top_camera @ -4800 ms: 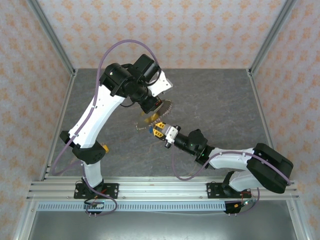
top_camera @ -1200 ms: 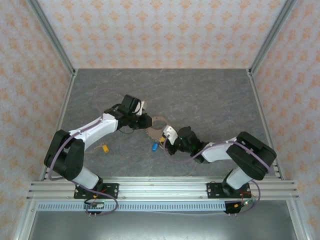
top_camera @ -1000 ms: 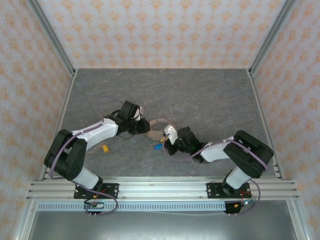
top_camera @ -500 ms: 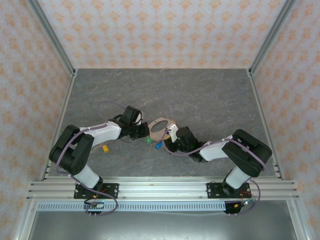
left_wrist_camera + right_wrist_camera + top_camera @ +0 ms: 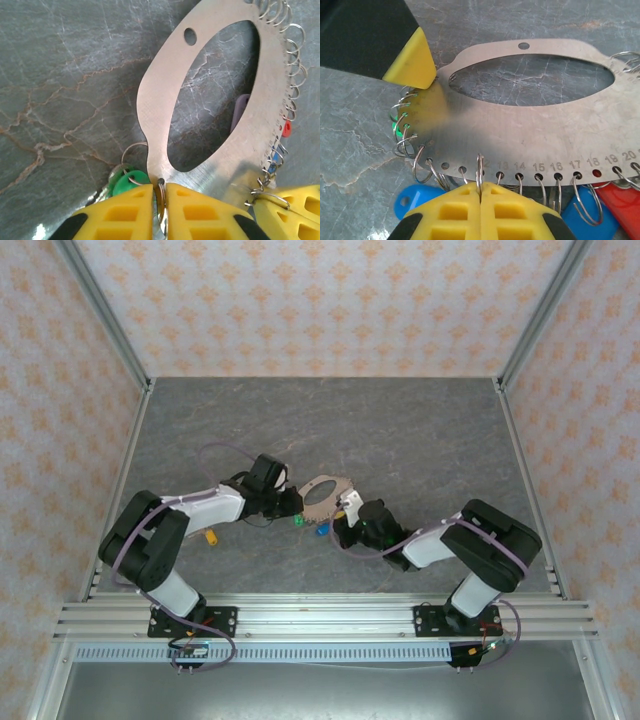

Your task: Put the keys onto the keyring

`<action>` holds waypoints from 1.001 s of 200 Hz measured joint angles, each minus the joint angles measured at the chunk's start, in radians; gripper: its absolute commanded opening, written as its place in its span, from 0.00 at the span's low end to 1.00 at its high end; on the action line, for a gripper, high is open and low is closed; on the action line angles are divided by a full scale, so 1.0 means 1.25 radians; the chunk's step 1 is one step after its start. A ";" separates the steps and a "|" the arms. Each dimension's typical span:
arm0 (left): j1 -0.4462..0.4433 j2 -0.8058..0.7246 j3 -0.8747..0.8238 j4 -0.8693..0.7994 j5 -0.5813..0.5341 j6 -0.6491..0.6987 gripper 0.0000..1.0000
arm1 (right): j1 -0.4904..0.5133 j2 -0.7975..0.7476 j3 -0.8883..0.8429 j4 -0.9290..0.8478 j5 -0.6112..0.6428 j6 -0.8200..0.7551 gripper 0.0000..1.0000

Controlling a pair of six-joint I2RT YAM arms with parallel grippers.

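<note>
Numbers 14 to 20 are stamped along the keyring, lying on the table between the arms. Jaws of the left gripper are slightly open around a small wire ring at its end; those of the right gripper clamp a wire loop by the numbers.

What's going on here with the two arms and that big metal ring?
Both arms are down at the keyring in the middle of the table. The left gripper is slightly open around a small split ring at the keyring's narrow end, beside the green key. The right gripper is shut on a second ring along the numbered edge, near the blue key and the red key. A yellow key lies apart by the left arm.
</note>
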 measured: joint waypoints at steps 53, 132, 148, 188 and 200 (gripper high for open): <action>-0.007 -0.191 -0.011 -0.018 -0.049 0.023 0.41 | -0.020 -0.068 -0.004 0.049 -0.023 -0.094 0.00; -0.007 -0.200 0.058 -0.103 -0.121 0.107 0.38 | -0.072 -0.089 -0.001 -0.054 -0.112 -0.123 0.00; -0.007 -0.151 0.092 -0.111 -0.111 0.130 0.29 | -0.073 -0.077 0.001 -0.070 -0.135 -0.056 0.00; -0.007 -0.036 0.164 -0.123 -0.048 0.172 0.16 | -0.073 -0.075 0.008 -0.185 -0.136 0.082 0.00; -0.009 -0.001 0.181 -0.125 -0.026 0.182 0.14 | -0.073 -0.088 0.014 -0.214 -0.131 0.102 0.00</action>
